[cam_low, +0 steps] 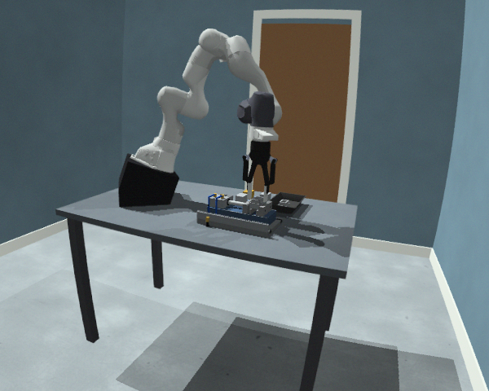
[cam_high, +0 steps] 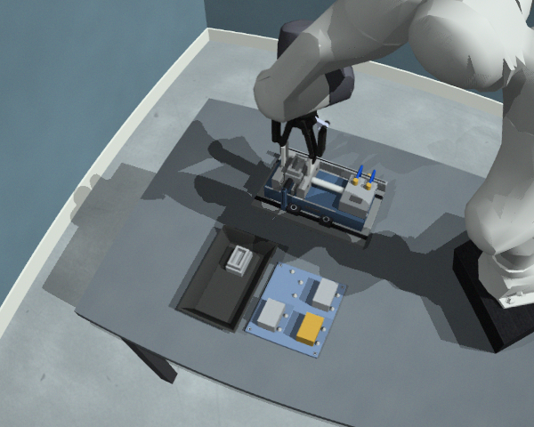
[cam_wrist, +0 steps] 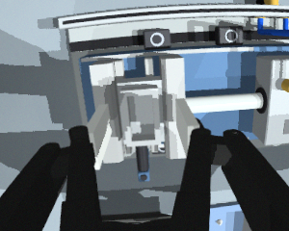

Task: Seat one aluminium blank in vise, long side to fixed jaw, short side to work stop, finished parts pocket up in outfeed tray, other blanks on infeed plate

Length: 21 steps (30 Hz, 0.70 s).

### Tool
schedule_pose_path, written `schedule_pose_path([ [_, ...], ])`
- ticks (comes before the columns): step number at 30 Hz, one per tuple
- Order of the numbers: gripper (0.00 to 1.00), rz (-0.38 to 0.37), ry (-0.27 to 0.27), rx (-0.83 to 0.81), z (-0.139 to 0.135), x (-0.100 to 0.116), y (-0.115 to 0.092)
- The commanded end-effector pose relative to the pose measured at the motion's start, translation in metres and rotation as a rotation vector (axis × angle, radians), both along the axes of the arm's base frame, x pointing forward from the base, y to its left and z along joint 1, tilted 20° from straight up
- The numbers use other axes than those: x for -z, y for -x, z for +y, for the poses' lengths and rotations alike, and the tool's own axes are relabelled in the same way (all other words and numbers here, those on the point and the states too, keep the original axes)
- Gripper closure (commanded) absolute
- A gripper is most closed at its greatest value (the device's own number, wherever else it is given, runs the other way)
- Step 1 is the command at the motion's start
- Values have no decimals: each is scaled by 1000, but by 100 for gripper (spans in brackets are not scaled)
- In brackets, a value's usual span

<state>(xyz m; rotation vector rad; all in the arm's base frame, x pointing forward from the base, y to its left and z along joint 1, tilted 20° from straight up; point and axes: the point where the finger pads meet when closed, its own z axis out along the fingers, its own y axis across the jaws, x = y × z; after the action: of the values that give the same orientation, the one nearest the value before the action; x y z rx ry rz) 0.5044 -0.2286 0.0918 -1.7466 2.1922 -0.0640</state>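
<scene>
Top view: tool hangs part-open over the vise, gripping nothing; a finished part sits in its opening. Another finished part lies in the outfeed tray; two aluminium blanks and a brass blank rest on the infeed plate

Exterior view: tool stands upright above the vise mid-counter

Wrist view: fingers straddle the vise opening, apart from the part

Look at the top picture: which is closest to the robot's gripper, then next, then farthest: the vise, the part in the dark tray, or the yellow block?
1. The vise, right under the gripper, which hangs partly open with nothing in it.
2. The finished part, in the outfeed tray's far end.
3. The brass blank, on the infeed plate's near corner.
</scene>
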Motion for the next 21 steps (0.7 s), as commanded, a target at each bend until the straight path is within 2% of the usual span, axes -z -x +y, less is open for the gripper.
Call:
schedule_pose_path([
  [1, 60, 0, 1, 4, 0, 0, -1],
  [11, 60, 0, 1, 4, 0, 0, -1],
  [12, 100, 0, 1, 4, 0, 0, -1],
  [21, 100, 0, 1, 4, 0, 0, -1],
])
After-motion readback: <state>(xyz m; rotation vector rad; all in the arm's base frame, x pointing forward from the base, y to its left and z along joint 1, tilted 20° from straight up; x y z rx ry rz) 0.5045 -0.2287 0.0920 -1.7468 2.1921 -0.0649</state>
